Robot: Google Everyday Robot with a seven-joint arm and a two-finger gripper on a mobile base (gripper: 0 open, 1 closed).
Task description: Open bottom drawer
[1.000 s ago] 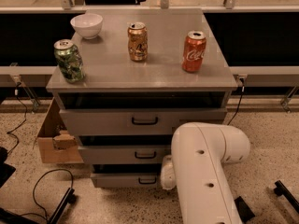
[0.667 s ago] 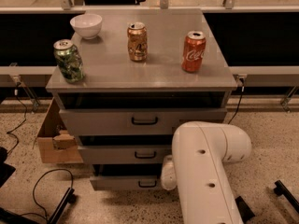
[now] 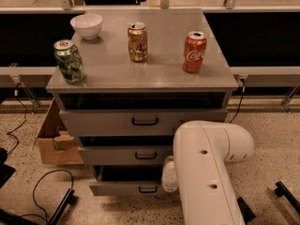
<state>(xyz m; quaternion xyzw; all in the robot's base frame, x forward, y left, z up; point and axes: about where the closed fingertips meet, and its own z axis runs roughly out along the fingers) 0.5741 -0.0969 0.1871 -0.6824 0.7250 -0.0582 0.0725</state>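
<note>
The bottom drawer (image 3: 117, 188) is the lowest and narrowest grey front of the cabinet, with a small black loop handle (image 3: 148, 189). It stands pulled out a little, with a dark gap above its front. My white arm (image 3: 206, 172) fills the lower right and reaches down beside the drawer's right end. My gripper shows at the arm's lower left.
The middle drawer (image 3: 122, 154) and top drawer (image 3: 140, 122) sit above. On the cabinet top stand a green can (image 3: 69, 61), a gold can (image 3: 137, 41), a red cola can (image 3: 194, 51) and a white bowl (image 3: 86, 25). A cardboard box (image 3: 54, 139) and a black cable (image 3: 42, 186) lie on the left floor.
The bottom drawer's front has slid out a little toward the camera, and the dark gap above it has widened. The arm has barely shifted.
</note>
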